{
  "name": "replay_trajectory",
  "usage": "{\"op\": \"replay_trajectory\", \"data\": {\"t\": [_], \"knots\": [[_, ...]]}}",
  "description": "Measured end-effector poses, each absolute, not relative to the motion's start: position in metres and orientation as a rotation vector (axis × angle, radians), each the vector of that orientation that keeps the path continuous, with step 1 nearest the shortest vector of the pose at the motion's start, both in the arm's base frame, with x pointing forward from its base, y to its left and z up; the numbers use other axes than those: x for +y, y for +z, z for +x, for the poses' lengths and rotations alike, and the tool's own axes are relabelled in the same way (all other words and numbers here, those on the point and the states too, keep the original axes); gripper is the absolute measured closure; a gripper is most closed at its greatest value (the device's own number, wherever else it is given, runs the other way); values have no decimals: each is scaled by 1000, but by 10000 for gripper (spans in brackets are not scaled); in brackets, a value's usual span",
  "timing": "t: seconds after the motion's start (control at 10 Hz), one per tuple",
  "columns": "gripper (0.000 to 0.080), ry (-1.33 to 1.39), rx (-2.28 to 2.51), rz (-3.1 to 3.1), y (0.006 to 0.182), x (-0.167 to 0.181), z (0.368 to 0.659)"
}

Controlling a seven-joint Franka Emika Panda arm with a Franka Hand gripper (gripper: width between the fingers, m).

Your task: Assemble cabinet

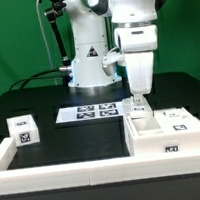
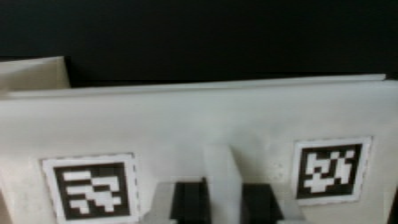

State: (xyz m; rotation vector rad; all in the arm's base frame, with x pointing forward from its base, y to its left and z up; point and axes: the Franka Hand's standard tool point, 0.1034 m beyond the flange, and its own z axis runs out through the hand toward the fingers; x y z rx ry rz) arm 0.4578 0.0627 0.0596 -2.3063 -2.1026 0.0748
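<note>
The cabinet [image 1: 169,136], a large white box frame with tags, lies at the exterior view's right, near the front rail. My gripper [image 1: 139,106] stands straight down over its far left corner. In the wrist view the cabinet's white wall [image 2: 196,120] fills the lower part of the picture, with two tags on it. My gripper [image 2: 222,196] has its dark fingers [image 2: 187,202] on either side of a thin upright wall edge, pressed against it. A small white tagged drawer box [image 1: 24,131] sits apart at the exterior view's left.
The marker board [image 1: 89,112] lies on the black table in front of the robot's base [image 1: 93,71]. A low white border rail [image 1: 57,177] runs along the front and up the left side.
</note>
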Motion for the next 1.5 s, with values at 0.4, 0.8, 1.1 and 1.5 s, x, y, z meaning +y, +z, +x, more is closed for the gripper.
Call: {"op": "replay_trajectory", "data": {"t": [0.4,0.8,1.1,1.5], "knots": [[731,70,-2102,-2309,60,63,458],[731,124,-2107,-2280,58,61,457],[730,116,-2129,-2263,59,62,462],[730,90,-2176,-2224,59,63,469]]}}
